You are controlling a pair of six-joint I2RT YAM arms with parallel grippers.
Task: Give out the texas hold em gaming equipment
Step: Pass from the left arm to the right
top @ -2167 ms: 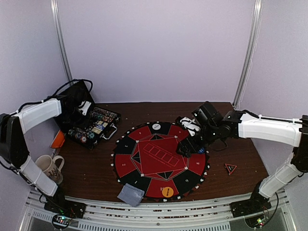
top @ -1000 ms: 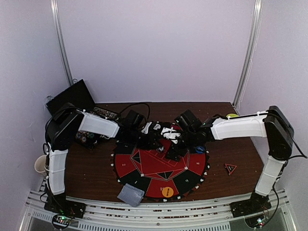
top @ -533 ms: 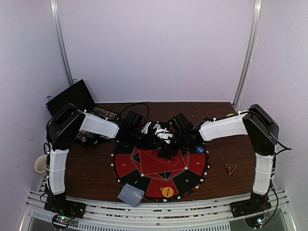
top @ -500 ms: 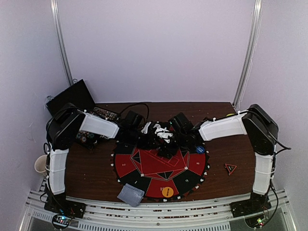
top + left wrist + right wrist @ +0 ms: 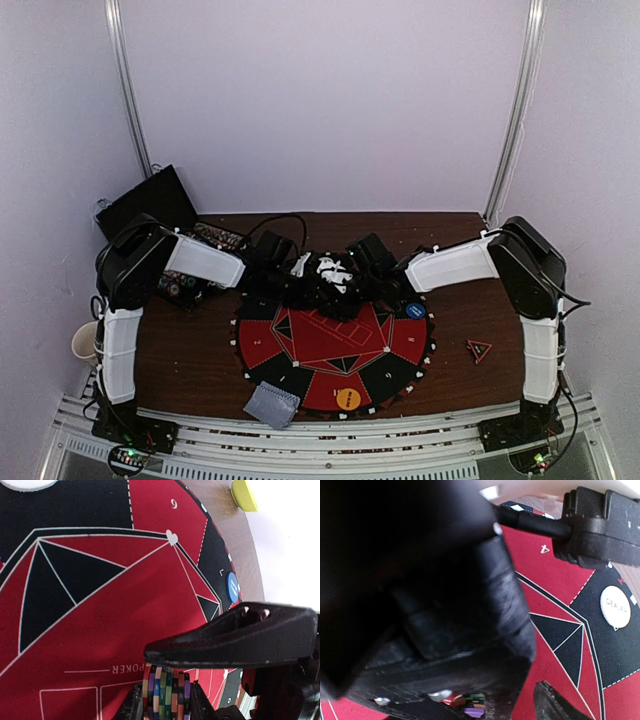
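Observation:
Both grippers meet over the far middle of the round red-and-black poker mat [image 5: 262,345]. My left gripper [image 5: 318,284] is shut on a short stack of striped-edge poker chips [image 5: 166,695], held on edge above the mat's red centre. My right gripper [image 5: 347,283] sits right against it. One of its black fingers [image 5: 235,640] lies across above the stack. In the right wrist view the left gripper's body fills the left and middle of the frame. Only a sliver of the chips [image 5: 472,702] and one right finger [image 5: 552,705] show.
White dealer button [image 5: 615,607], blue button [image 5: 415,311] and orange button [image 5: 348,398] lie on the mat. Grey-blue cards [image 5: 272,404] sit at its near edge. Open chip case [image 5: 190,272] at far left, mug [image 5: 85,343], yellow bowl [image 5: 243,494], red triangle [image 5: 478,348].
The left arm came from the chip case to the mat's far middle with a chip stack. The right gripper moved left to meet it and has closed in further over the last half second.

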